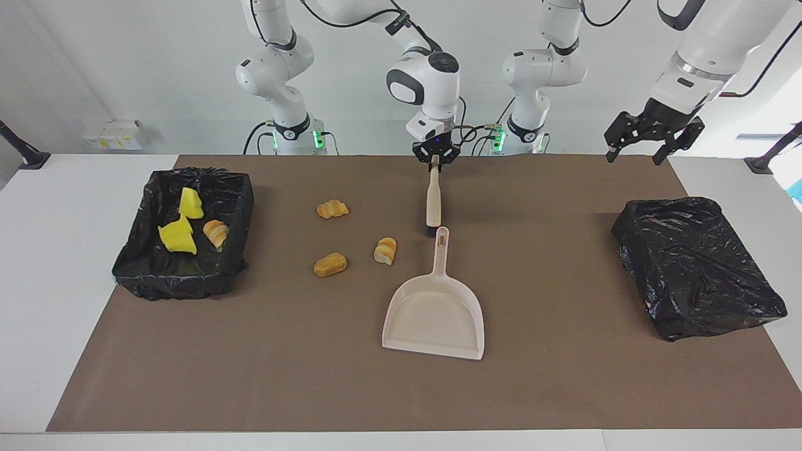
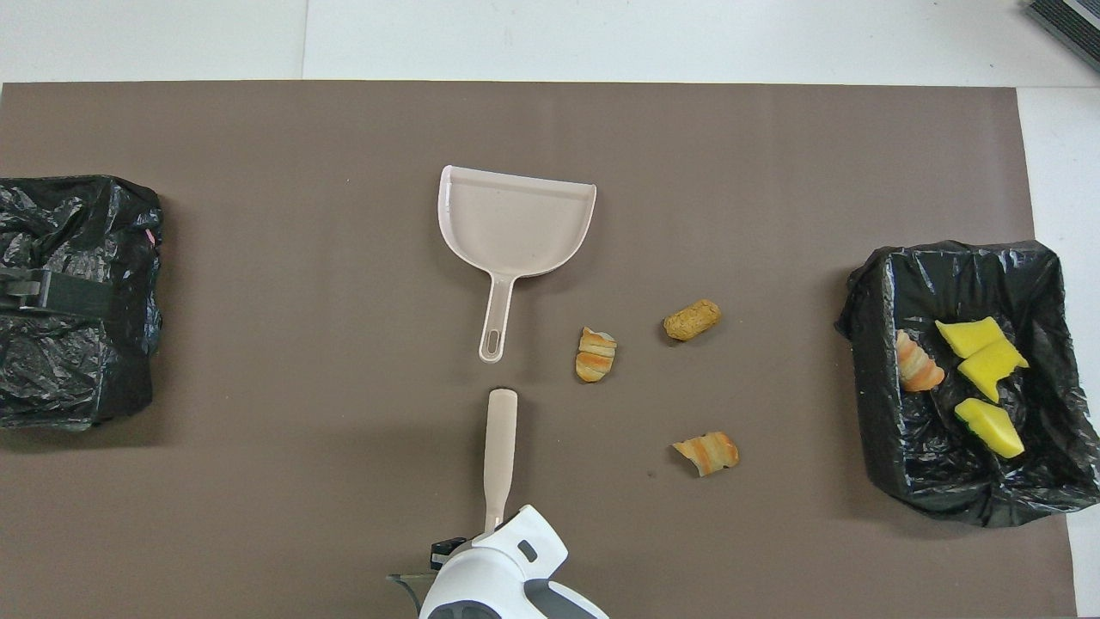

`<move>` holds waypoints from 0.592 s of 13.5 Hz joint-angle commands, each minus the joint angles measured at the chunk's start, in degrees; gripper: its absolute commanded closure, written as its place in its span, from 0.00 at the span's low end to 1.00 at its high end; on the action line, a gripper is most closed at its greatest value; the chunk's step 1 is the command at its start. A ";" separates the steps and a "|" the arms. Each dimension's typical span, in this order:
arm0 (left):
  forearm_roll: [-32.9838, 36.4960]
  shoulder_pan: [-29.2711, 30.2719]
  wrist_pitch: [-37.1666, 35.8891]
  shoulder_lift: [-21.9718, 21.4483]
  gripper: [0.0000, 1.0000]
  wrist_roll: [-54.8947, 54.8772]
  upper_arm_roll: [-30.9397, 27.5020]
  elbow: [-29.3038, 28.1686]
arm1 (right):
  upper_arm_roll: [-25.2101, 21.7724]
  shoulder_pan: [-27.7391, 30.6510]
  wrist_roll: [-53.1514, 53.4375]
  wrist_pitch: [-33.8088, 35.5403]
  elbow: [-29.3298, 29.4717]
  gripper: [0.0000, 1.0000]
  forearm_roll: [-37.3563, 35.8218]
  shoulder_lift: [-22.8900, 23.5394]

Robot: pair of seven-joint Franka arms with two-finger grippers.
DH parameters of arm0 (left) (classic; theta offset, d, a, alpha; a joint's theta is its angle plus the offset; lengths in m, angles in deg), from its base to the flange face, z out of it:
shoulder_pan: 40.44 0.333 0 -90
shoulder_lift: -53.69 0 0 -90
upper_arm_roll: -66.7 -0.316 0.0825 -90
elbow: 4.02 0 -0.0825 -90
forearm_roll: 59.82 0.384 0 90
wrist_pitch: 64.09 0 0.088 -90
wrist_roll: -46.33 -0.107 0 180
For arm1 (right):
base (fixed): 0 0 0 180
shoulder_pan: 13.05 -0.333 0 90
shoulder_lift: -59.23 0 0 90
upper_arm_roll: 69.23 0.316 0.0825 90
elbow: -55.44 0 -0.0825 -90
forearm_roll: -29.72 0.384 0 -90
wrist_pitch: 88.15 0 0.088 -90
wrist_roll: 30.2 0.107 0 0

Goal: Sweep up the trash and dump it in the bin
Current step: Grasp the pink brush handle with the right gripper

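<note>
My right gripper (image 1: 434, 158) is shut on the top end of a beige brush (image 1: 432, 200), whose dark bristle end rests on the mat just short of the dustpan's handle. The beige dustpan (image 1: 435, 313) lies flat with nothing in it, its handle pointing toward the robots. Three tan-orange pieces of trash (image 1: 332, 208) (image 1: 330, 264) (image 1: 385, 250) lie on the mat between the brush and the bin. The black-lined bin (image 1: 241, 194) at the right arm's end holds yellow wedges (image 1: 178, 235) and a bread lump (image 1: 216, 233). My left gripper (image 1: 651, 138) hangs open above the left arm's end.
A box wrapped in a black bag (image 1: 695, 266) sits at the left arm's end of the brown mat (image 1: 564, 388). In the overhead view the brush (image 2: 498, 447) and dustpan (image 2: 516, 219) line up along the mat's middle.
</note>
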 commanded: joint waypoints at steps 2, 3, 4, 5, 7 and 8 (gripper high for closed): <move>1.08 0.25 -1.12 -0.45 0.00 0.15 0.26 0.31 | -0.17 0.58 0.08 6.76 5.58 1.00 1.22 0.71; 1.08 0.25 -1.12 -0.45 0.00 0.15 0.26 0.31 | -0.44 0.94 0.43 8.79 5.86 1.00 1.31 -0.42; 1.08 0.25 -1.21 -0.45 0.00 0.33 0.26 0.31 | -0.61 2.16 0.44 10.73 5.77 1.00 1.31 -2.43; 0.99 0.07 -1.56 -0.45 0.00 0.24 0.26 0.31 | -0.53 4.26 0.44 13.70 5.77 1.00 1.22 -4.19; 0.99 -0.28 -0.86 -0.37 0.00 0.50 0.26 0.49 | -0.70 8.39 -0.44 20.38 5.77 1.00 0.78 -7.01; 0.90 -0.63 -0.86 -0.45 0.00 -0.02 0.44 0.32 | -0.79 10.24 -0.44 22.76 5.86 1.00 0.08 -7.81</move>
